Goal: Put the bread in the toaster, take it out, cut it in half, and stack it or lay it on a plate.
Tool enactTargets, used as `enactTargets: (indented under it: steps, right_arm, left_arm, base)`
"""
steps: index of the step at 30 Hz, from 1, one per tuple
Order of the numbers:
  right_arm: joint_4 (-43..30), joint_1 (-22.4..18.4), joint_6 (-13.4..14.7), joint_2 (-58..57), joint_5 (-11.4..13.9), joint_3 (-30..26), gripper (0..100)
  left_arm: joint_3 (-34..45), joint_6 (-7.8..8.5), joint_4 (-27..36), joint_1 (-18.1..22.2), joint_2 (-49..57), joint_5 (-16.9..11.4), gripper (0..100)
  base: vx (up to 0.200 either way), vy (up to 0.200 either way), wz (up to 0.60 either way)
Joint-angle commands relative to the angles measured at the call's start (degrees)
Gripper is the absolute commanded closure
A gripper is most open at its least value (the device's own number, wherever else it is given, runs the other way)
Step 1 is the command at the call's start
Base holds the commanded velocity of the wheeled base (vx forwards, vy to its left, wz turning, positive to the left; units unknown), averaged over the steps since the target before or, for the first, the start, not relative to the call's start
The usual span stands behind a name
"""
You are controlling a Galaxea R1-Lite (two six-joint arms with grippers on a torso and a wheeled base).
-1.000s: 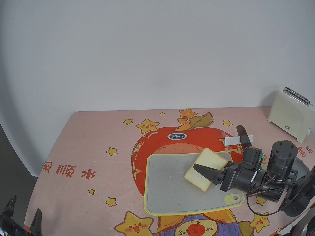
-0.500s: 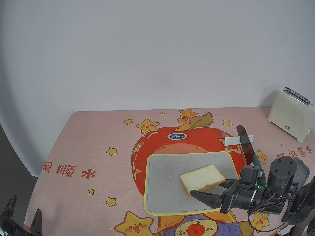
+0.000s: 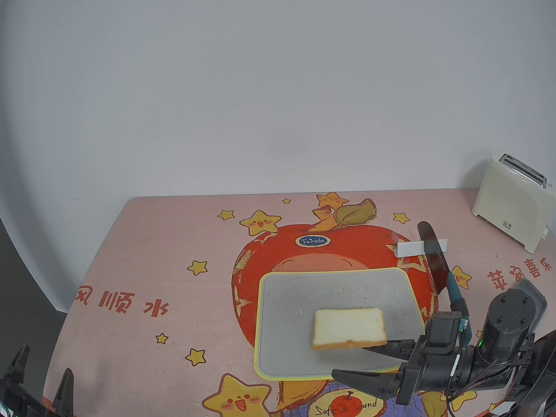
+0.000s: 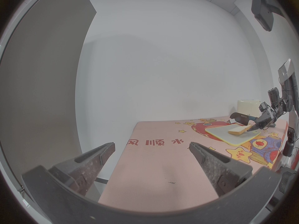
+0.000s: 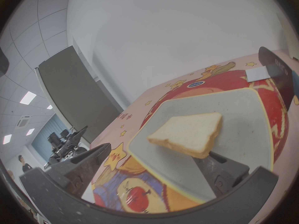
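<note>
A slice of white bread lies tilted on the grey, yellow-rimmed cutting board. My right gripper is open at the board's near right corner. One finger sits under the slice's near edge, and the other stands clear beside the board. A dark-bladed knife with a teal handle lies right of the board. The cream toaster stands at the far right of the table. My left gripper is open off the table's near left corner, far from the bread.
A small white slip of paper lies under the knife blade. The pink printed table cover is bare to the left of the board. A plain wall stands behind the table, whose far edge is close behind the toaster.
The right gripper, still open, turned the bread on the board and drew back toward the table's near edge. The left arm stayed still.
</note>
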State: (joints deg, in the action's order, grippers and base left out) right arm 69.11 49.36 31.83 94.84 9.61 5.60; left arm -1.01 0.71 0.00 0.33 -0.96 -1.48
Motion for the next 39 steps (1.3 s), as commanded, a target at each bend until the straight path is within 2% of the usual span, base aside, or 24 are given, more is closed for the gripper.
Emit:
enactTargets:
  steps: [1,2,11,17,24,28,32,39]
  right_arm:
    - [-0.2,-0.3,0.3,-0.6,-0.3,-0.1,0]
    - [0.0,-1.8,-0.4,1.1,-1.3,0.7,0]
    - [-1.0,-4.3,-0.6,2.7,-4.8,2.8,0]
    - [-1.0,-2.7,-0.6,2.1,-4.9,2.1,0]
    - [-1.2,-3.2,-0.6,2.1,-5.1,2.1,0]
    - [-1.5,-6.2,-0.5,3.1,-8.1,6.2,0]
    - [-4.9,-4.5,-0.4,2.7,-8.2,5.0,0]
    - [-5.1,-3.0,-0.3,1.0,-7.5,3.5,0]
  left_arm:
    - [1.0,0.0,0.0,0.0,0.7,0.0,0]
    - [1.0,0.0,0.0,0.0,0.7,0.0,0]
    - [1.0,0.0,0.0,0.0,0.7,0.0,0]
    - [1.0,0.0,0.0,0.0,0.7,0.0,0]
    - [1.0,0.0,0.0,0.0,0.7,0.0,0]
    - [0.9,0.0,0.0,0.0,0.7,0.0,0]
    - [1.0,0.0,0.0,0.0,0.7,0.0,0]
    - [1.0,0.0,0.0,0.0,0.7,0.0,0]
  base:
    - [0.0,0.0,0.0]
    - [0.0,0.0,0.0]
    - [0.0,0.0,0.0]
    - [0.0,0.0,0.0]
    - [0.0,0.0,0.0]
    - [0.0,0.0,0.0]
    - [0.0,0.0,0.0]
    - [0.0,0.0,0.0]
